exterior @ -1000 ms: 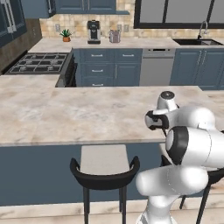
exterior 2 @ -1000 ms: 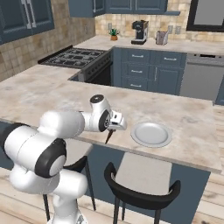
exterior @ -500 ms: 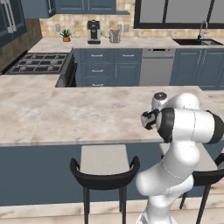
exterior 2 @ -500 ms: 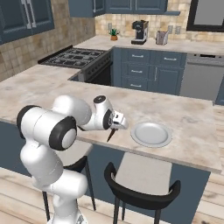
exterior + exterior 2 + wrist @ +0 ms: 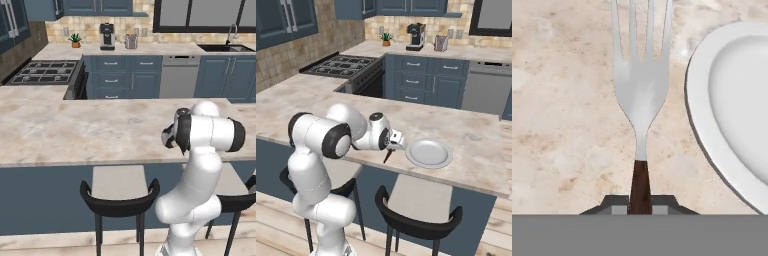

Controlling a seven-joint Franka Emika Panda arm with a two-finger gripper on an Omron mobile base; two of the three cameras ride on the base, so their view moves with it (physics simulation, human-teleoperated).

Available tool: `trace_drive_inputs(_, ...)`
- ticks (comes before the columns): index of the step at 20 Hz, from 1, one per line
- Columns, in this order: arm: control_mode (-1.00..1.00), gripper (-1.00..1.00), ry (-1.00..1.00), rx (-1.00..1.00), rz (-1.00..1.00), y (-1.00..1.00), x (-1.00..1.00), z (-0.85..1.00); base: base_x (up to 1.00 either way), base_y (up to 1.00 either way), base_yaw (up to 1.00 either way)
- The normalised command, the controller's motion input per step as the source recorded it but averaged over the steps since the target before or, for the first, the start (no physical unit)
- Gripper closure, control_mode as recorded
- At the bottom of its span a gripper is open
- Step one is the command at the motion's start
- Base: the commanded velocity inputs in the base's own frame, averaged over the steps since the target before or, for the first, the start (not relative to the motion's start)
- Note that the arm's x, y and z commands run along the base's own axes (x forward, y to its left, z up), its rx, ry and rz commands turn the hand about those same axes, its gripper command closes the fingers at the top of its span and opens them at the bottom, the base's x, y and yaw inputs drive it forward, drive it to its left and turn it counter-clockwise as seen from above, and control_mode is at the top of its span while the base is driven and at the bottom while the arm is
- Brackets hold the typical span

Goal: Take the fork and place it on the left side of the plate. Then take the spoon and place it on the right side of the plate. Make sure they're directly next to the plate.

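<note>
**Fork pinched in claw, beside plate**

The claw is pressed together on the dark handle of the fork, tines pointing to 12 o'clock in the hand view. The plate lies at 3 o'clock of the fork, near but apart. Below both is the marbled surface. In the right base view, the claw holds at 9 o'clock of the plate.

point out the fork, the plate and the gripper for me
fork [image 5: 640, 95]: hand view, on the neck below the tines
plate [image 5: 428, 153]: right base view, on its shallow centre
gripper [image 5: 640, 204]: hand view, between the fingertips clamped on the fork's dark handle
</note>
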Motion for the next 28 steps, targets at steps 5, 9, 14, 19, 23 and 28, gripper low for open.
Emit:
trace_drive_inputs(5,-1.0,1.0,0.09,0.01,0.02,-0.09,0.33,-0.19,0.0,0.0,0.0)
trace_drive_inputs(9,-1.0,1.0,0.1,0.01,0.03,-0.06,0.32,-0.2,0.0,0.0,0.0)
trace_drive_inputs(14,-1.0,1.0,0.09,0.0,0.03,-0.07,0.31,-0.24,0.0,0.0,0.0)
trace_drive_inputs(19,-1.0,1.0,0.03,0.01,0.01,-0.07,0.26,-0.26,0.0,0.0,0.0)
trace_drive_inputs(23,-1.0,-1.0,0.0,0.0,0.0,0.0,0.13,-0.36,0.0,0.0,0.0)
trace_drive_inputs(28,-1.0,-1.0,-0.05,0.0,0.0,0.0,-0.16,0.02,0.0,0.0,0.0)
